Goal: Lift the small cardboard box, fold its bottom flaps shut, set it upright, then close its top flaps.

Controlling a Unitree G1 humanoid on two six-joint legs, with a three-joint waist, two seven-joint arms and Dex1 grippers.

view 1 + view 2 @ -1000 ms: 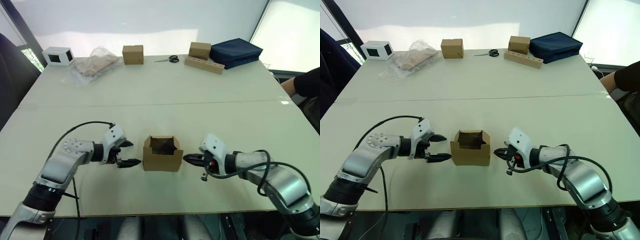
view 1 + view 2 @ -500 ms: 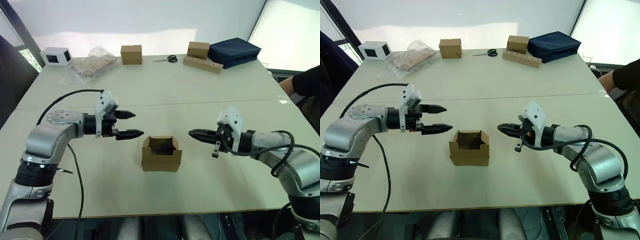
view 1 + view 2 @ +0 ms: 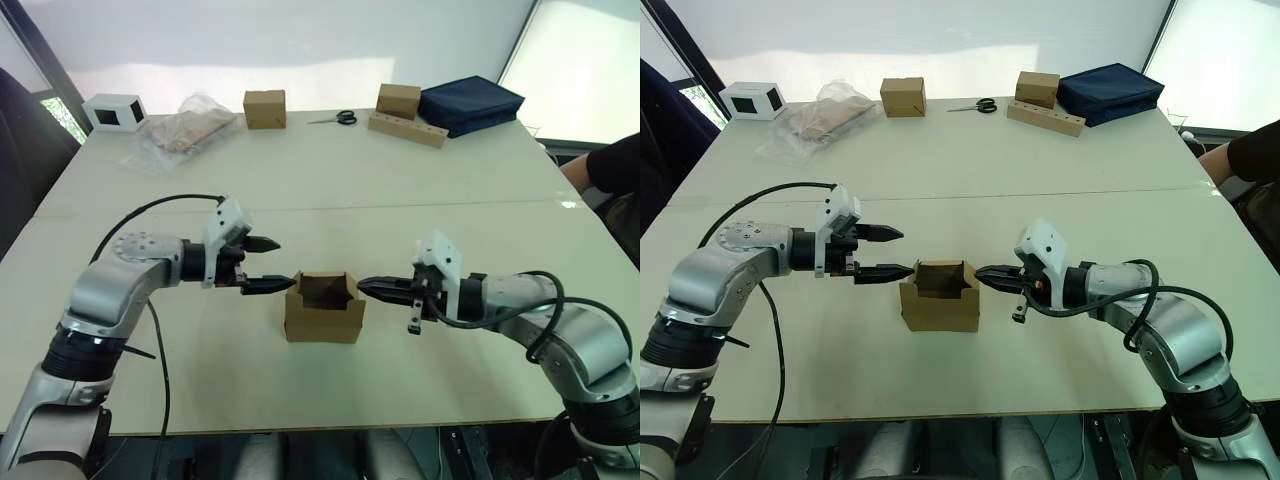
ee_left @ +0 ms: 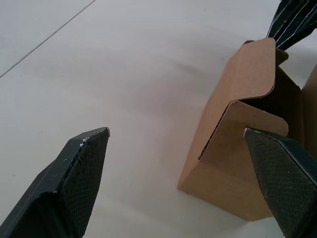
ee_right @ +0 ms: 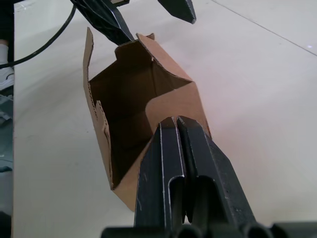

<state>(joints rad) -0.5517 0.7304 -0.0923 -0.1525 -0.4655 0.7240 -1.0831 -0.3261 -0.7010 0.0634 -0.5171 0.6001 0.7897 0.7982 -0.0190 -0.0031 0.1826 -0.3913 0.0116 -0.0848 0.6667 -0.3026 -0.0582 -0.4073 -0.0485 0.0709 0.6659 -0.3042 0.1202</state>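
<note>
Box sitting open-topped on worktop, between left gripper, spread wide, and right gripper, pinched empty, both flanking for flap closing.

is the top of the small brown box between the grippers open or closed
Open. The small cardboard box stands on the table with its top flaps standing up, unfolded, and its dark inside showing from above.

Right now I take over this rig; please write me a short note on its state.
Left gripper: open, beside the small cardboard box, at its rim.
Right gripper: shut, tip at the opposite rim.
Box: upright on the table, open on top, the top flaps standing up.
Done: box stands upright.
Left: close the top flaps. Whether the bottom is folded shut cannot be seen.
</note>
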